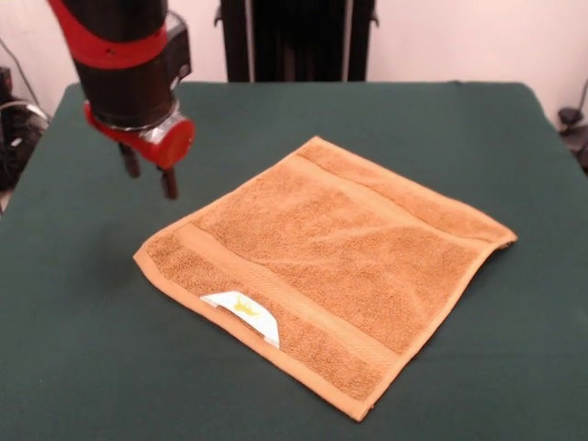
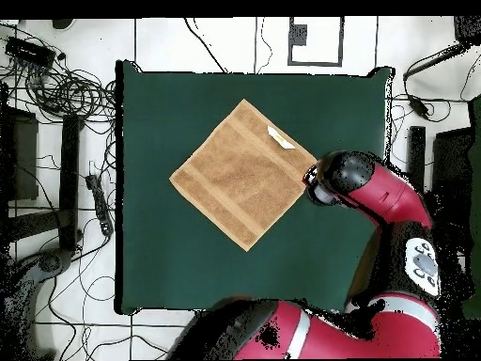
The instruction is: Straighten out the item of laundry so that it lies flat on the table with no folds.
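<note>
towel [image 1: 326,266] — spread nearly flat on surface [image 1: 83,349], right corner slightly lifted. gripper [image 1: 149,172] — open, empty, hovering beside left corner; press and smooth outward, no bunching.

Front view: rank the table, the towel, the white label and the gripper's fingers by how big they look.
1. table
2. towel
3. and 4. white label and the fingers: similar in apparent size, and at different distances from the camera, so left unranked.

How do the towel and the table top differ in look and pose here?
The towel is orange-tan terry with woven bands and a white label; the table is plain dark green. The towel is far smaller and lies turned diamond-wise to the table's edges. Both lie flat.
</note>
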`<state>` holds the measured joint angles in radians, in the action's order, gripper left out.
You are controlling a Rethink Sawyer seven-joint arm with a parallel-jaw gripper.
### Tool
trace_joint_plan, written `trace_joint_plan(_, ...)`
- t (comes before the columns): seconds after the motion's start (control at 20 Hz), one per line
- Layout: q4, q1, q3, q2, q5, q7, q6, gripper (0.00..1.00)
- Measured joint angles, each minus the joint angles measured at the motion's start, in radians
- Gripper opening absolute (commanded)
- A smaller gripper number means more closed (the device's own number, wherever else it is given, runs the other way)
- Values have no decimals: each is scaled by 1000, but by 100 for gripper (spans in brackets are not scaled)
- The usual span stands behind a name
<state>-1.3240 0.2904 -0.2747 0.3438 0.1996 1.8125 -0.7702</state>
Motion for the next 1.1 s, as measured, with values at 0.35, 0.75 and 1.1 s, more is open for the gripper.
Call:
trace_joint_plan(0.35, -24, -24, 15, 40, 21, 58, 51, 100)
trace_joint_plan(0.75, -70, -22, 69, 63, 11, 58, 322, 100)
trace_joint_plan(1.1, -130, 17, 142, 143, -94, 58, 402, 100)
